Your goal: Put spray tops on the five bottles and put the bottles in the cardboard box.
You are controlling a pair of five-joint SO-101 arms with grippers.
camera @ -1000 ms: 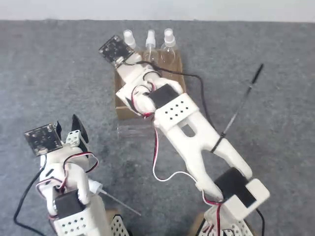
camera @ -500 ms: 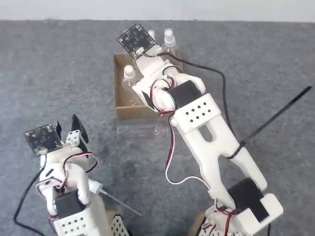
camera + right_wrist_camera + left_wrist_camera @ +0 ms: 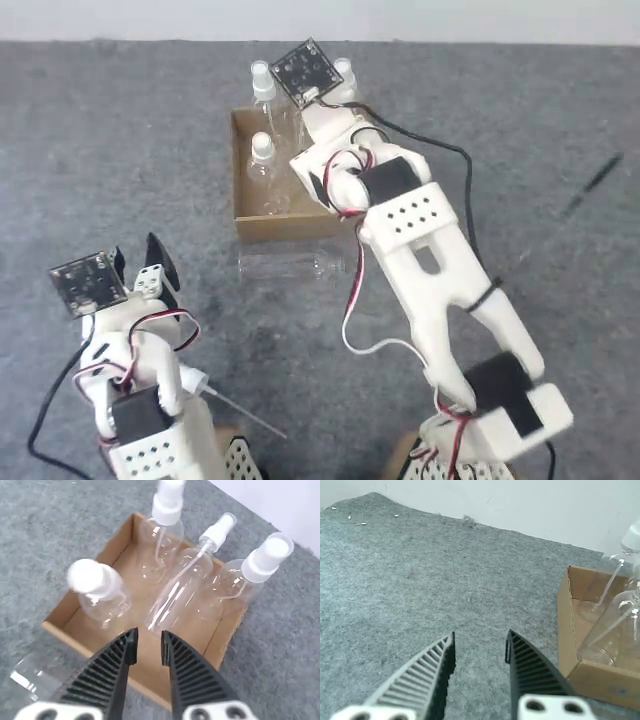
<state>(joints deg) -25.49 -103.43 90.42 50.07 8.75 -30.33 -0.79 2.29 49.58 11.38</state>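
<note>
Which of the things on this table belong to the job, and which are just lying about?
Job: cardboard box; four bottles with spray tops in it; topless bottle lying in front of the box; loose spray top with its tube.
Lying about: grey felt mat.

the left arm (image 3: 135, 360) sits folded back close to its own base, at the near left of the high view, with the upper links upright and the wrist pitched forward. the left gripper (image 3: 481, 639) points forward and downward; its jaws stand well apart and are empty. the right arm (image 3: 430, 270) is stretched far forward and angled toward the left side, its links nearly in line. the right gripper (image 3: 149, 634) points steeply downward; its jaws are parted by a narrow gap and are empty.
</note>
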